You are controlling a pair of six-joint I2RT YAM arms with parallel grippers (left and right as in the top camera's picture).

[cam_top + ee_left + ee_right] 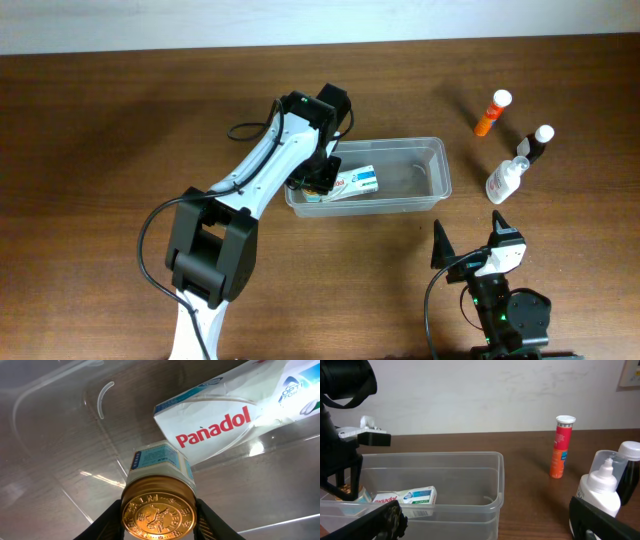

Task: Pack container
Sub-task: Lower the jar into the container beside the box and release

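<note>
The container point(441, 166) is a long clear plastic tub at the middle of the table. A white Panadol box point(356, 183) lies in its left half. My left gripper point(318, 182) reaches down into the tub's left end. In the left wrist view that gripper point(159, 521) is shut on a small jar with a gold embossed lid point(159, 510), just above the tub's floor point(55, 440) and beside the Panadol box point(220, 422). My right gripper point(470, 246) stands open near the front edge. Between its fingers I see the tub's near wall point(470, 515), with nothing held.
An orange tube point(490, 115), a black bottle with a white cap point(538, 146) and a white bottle with a clear cap point(503, 181) stand to the right of the tub. The white bottle point(599, 491) stands close to my right gripper's right finger point(605, 522).
</note>
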